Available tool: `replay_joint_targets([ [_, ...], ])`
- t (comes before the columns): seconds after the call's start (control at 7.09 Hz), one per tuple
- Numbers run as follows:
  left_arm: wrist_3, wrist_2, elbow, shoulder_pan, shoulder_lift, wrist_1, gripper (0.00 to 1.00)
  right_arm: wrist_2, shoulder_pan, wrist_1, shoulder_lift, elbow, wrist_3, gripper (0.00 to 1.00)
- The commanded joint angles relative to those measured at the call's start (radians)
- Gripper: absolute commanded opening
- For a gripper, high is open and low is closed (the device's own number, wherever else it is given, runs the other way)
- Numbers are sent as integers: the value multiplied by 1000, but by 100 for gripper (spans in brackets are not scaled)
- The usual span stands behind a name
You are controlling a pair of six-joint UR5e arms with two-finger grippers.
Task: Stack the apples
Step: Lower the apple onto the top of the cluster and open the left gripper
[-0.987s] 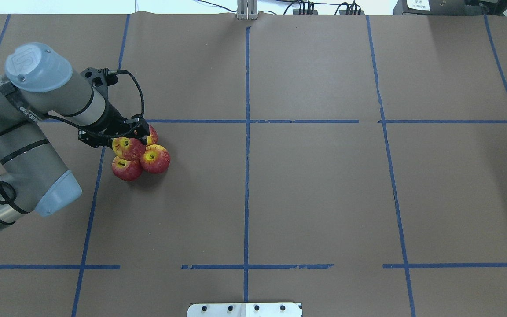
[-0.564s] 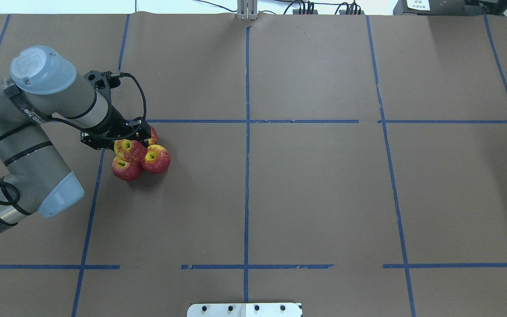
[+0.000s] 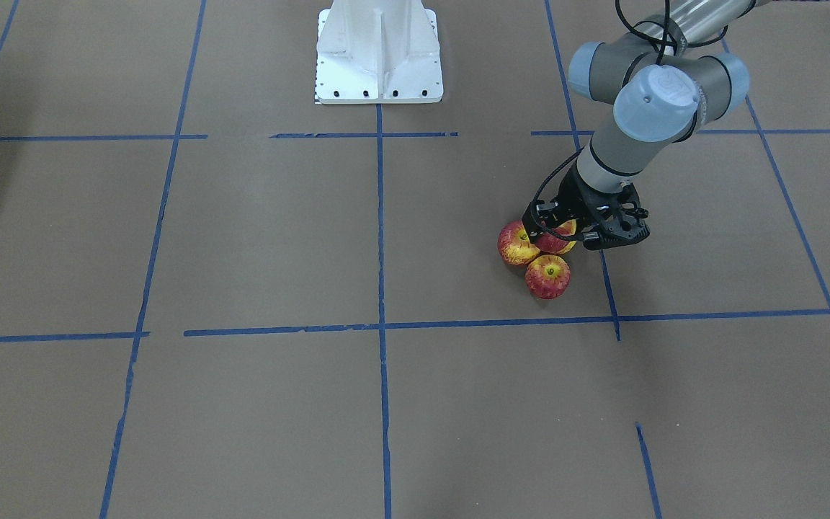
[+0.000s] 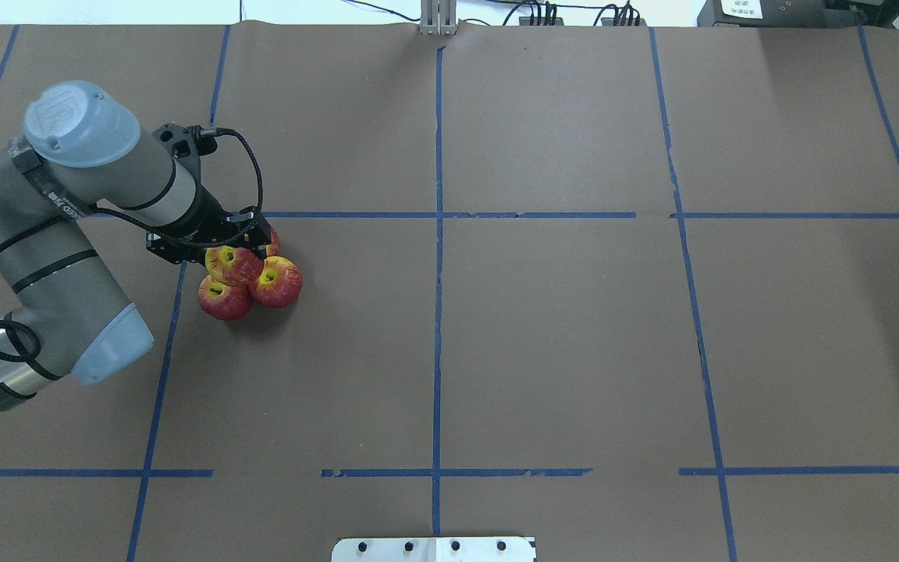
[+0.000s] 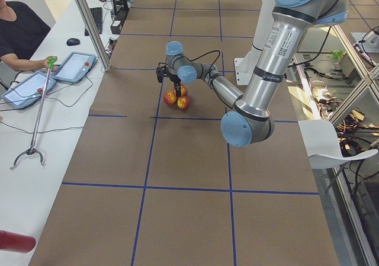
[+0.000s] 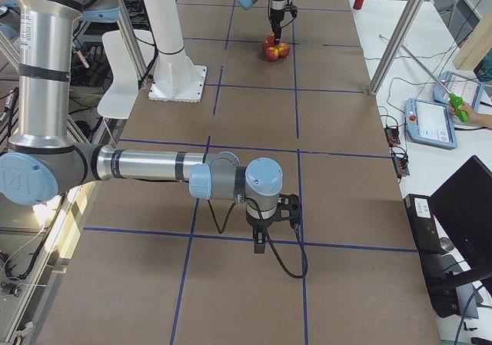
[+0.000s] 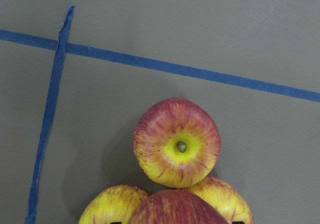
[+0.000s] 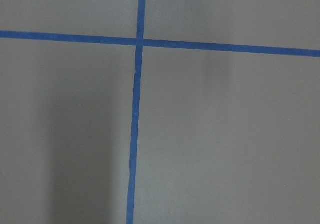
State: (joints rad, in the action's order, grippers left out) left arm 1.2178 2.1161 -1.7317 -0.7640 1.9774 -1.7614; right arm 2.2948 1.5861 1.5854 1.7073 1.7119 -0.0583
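Three apples lie bunched on the brown table: one at the front left [image 4: 223, 299], one at the front right [image 4: 278, 282], and a far one [image 4: 272, 243] mostly hidden under my left gripper [image 4: 232, 251]. That gripper is shut on a fourth apple [image 4: 233, 264] and holds it over the middle of the bunch. In the left wrist view the held apple [image 7: 172, 210] fills the bottom edge, above two yellow-sided apples and a red-streaked one [image 7: 176, 142]. The front-facing view shows the held apple [image 3: 558, 238] beside two others. My right gripper [image 6: 261, 241] shows only in the exterior right view, open and empty.
Blue tape lines [image 4: 438, 234] divide the brown table into squares. The white robot base [image 3: 379, 50] stands at the middle of the robot's side. An operators' bench with tablets [image 5: 74, 64] and a person runs along the far side.
My left arm has come down a little with the held apple, which now sits closer over the middle of the three lower apples. The lower apples have not moved.
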Motion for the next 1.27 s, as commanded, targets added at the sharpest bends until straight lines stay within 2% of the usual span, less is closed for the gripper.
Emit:
replay_joint_targets([
  [0.0, -1, -1, 6, 0, 5, -1, 0, 0, 0, -1, 0, 0, 0, 100],
  [0.42, -4, -1, 15, 2, 5, -1, 0, 0, 0, 1, 0, 0, 0, 100],
  [0.56, -4, -2, 20, 2, 8, -1, 52, 0, 0, -1, 0, 0, 0, 100],
  [0.71, -3, -2, 21, 2, 9, -1, 100, 0, 0, -1, 0, 0, 0, 100],
  [1.13, -4, -5, 0, -12, 9, 5, 100, 0, 0, 1, 0, 0, 0, 100],
])
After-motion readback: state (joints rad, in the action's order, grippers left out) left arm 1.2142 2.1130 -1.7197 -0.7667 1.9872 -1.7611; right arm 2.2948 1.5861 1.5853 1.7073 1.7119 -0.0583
